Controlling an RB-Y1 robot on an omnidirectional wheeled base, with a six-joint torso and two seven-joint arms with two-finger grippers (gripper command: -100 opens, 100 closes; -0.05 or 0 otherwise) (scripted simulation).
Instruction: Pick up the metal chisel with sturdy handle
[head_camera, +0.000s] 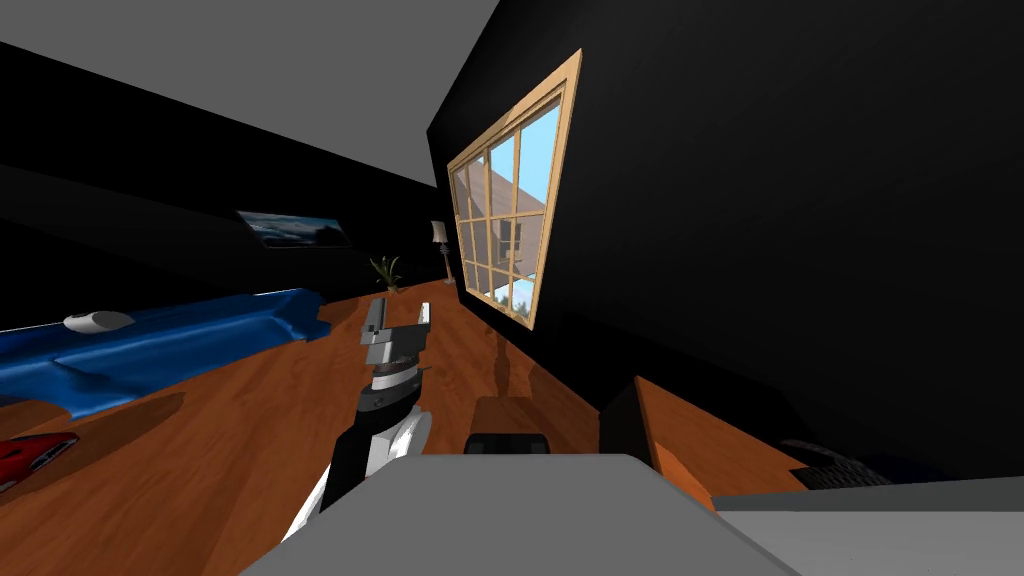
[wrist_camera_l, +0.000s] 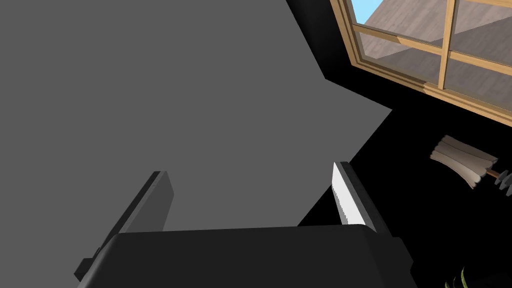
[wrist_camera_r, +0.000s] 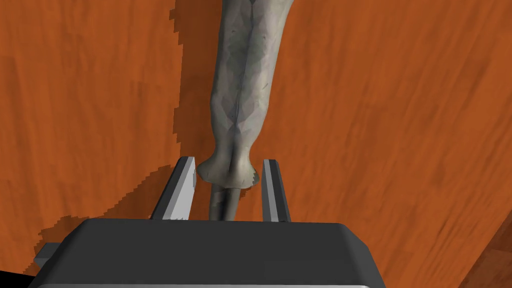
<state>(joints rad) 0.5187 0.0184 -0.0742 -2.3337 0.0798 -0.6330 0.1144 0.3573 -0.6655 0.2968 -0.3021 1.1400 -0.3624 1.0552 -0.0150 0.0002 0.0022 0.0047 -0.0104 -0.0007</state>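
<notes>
Right gripper (wrist_camera_r: 228, 161): closed on the chisel, its two fingers (wrist_camera_r: 180, 195) drawn in narrow against either side of it.
Chisel (wrist_camera_r: 240, 100): plain grey. Its flared collar sits right between the fingertips, a thin neck runs back from there to the gripper's dark body, and the long thick part stretches straight out ahead of the gripper.
Surface (wrist_camera_r: 400, 125): orange-brown wood, spread beneath the chisel and past both fingers. The chisel's shadow falls on it just beside the left-hand finger. I cannot tell whether the chisel rests on the wood or hangs clear of it.
Left gripper (head_camera: 400, 318): raised ahead on its arm, well apart from the chisel. The left wrist view shows its fingers (wrist_camera_l: 345, 197) spread wide with nothing between them.
Blue couch (head_camera: 150, 345): beyond the left gripper and off to its left, with a pale cushion (head_camera: 98, 321) on top.
Window (head_camera: 510, 220): wooden frame, beyond the left gripper on its right.
</notes>
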